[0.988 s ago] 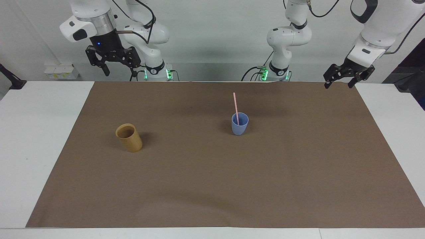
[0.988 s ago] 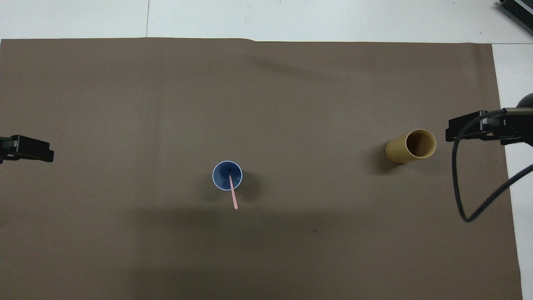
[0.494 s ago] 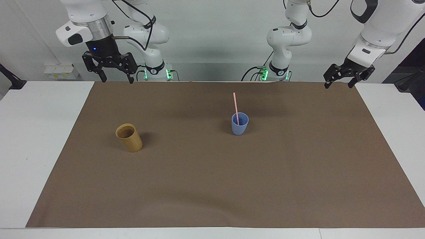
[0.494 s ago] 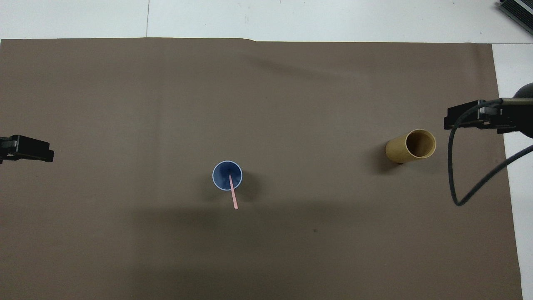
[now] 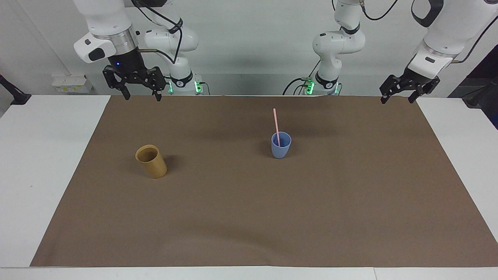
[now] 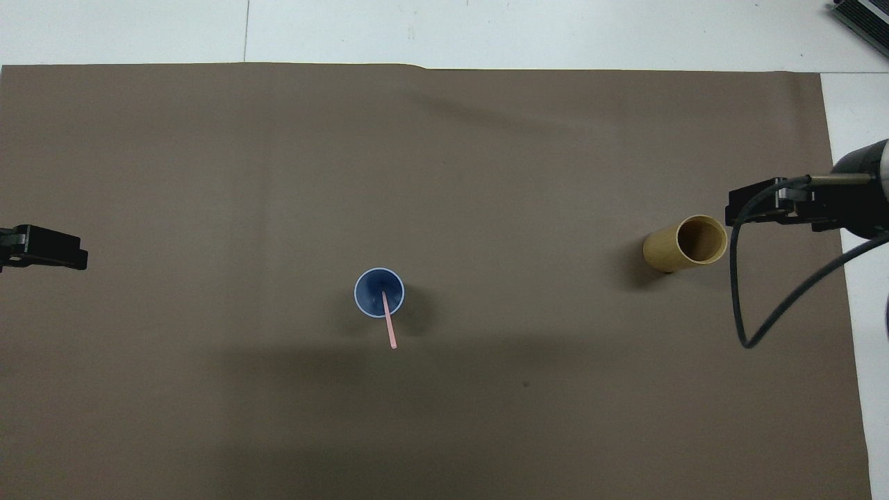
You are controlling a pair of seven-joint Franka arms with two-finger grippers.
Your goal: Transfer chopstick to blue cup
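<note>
Already the chopstick (image 5: 276, 123) is leaning in the blue cup (image 5: 281, 146); I am holding my right gripper (image 5: 140, 94) and left gripper (image 5: 397, 98) released and empty, needing only to park.

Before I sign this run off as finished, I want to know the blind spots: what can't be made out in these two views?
- Lower end of the thin pale pink chopstick: facing view, hidden by the wall of the small light blue plastic cup.
- Inside bottom of the tan bamboo-like cylindrical cup: both views, shadowed by its own wall.
- Left gripper and right gripper: overhead view, cut off by the side edges.

Robotics lab: two bench-mounted arms (image 5: 334, 42), bare white wall (image 5: 249, 35)
</note>
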